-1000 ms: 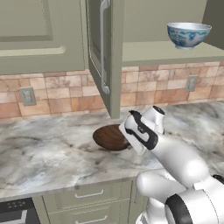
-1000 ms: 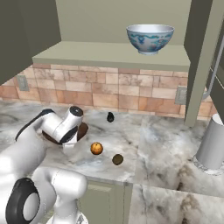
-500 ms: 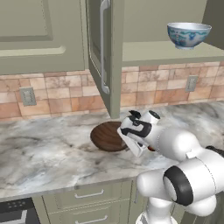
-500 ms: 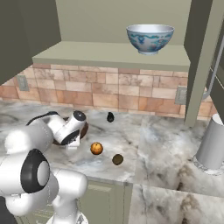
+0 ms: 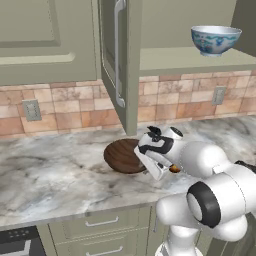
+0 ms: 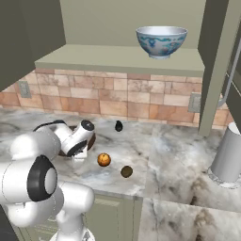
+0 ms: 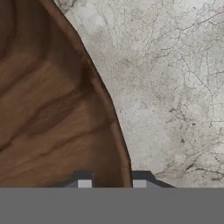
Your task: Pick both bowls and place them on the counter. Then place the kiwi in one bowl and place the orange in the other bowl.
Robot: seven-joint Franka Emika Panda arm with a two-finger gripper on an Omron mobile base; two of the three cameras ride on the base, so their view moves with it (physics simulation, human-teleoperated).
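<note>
counting two bowls [image 5: 124, 156] [image 5: 215, 39], one orange [image 6: 104, 159], one kiwi [image 6: 126, 172].

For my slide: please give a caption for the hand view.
Gripper astride the rim of the wooden bowl on the marble counter.

Two flanking views, one close-up

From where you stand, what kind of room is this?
A kitchen, most likely: a veined marble counter over drawer fronts, a brick-tile backsplash, and an open wall cabinet holding a blue-patterned white bowl.
</note>
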